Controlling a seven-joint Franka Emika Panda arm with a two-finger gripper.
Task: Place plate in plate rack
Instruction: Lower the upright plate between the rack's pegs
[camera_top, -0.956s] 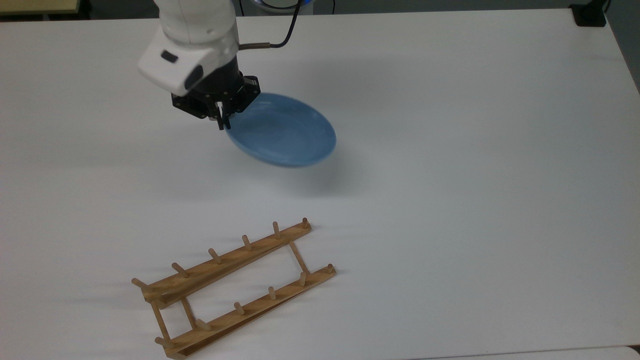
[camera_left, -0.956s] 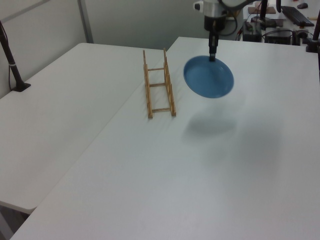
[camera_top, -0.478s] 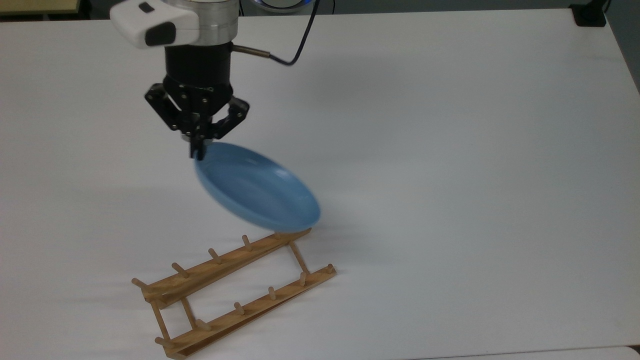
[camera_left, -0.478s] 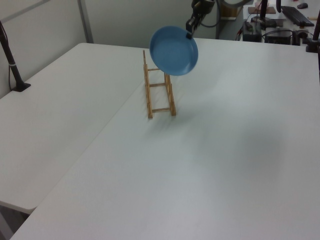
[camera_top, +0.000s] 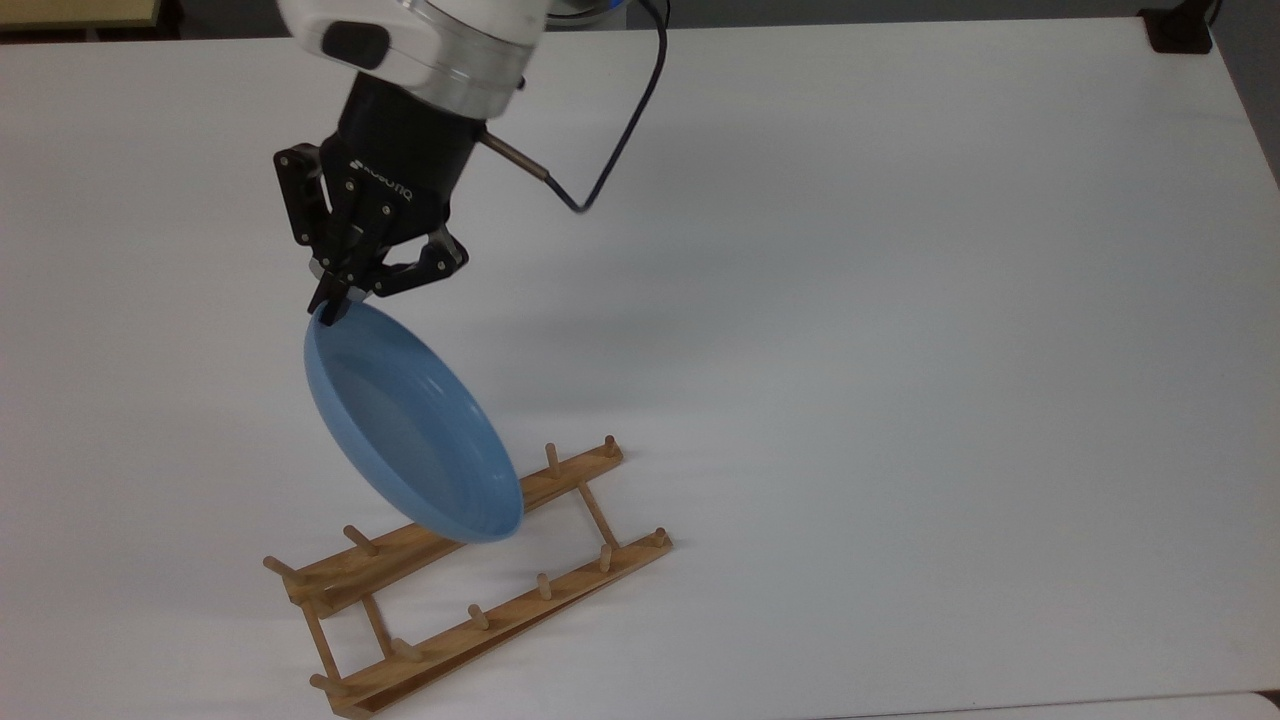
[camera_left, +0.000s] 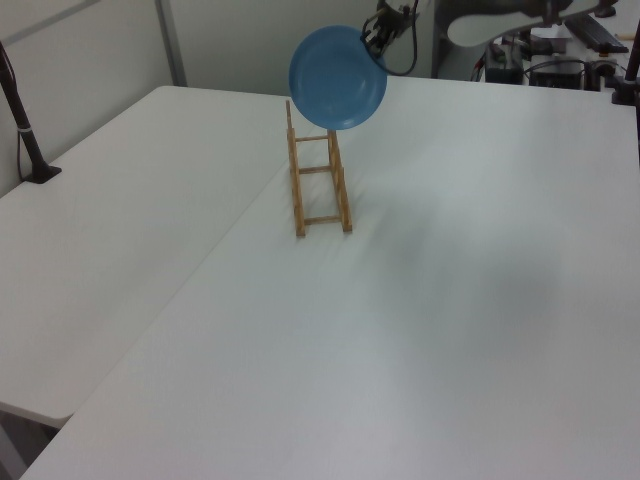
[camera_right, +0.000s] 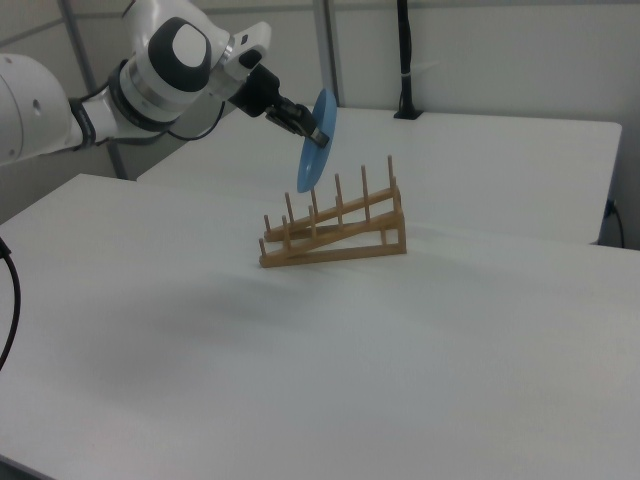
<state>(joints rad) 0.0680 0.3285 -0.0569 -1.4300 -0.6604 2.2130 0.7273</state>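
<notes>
The gripper, clamped on the plate, has carried it over the rack at lower left; lowering comes next.

The white arm reaches out from the right view's left, its wrist tipped so the black gripper slants downward. The two fingers are closed tight together, pinching a thin rim at their tips. A dark cable loops off the wrist behind the gripper body.
</notes>
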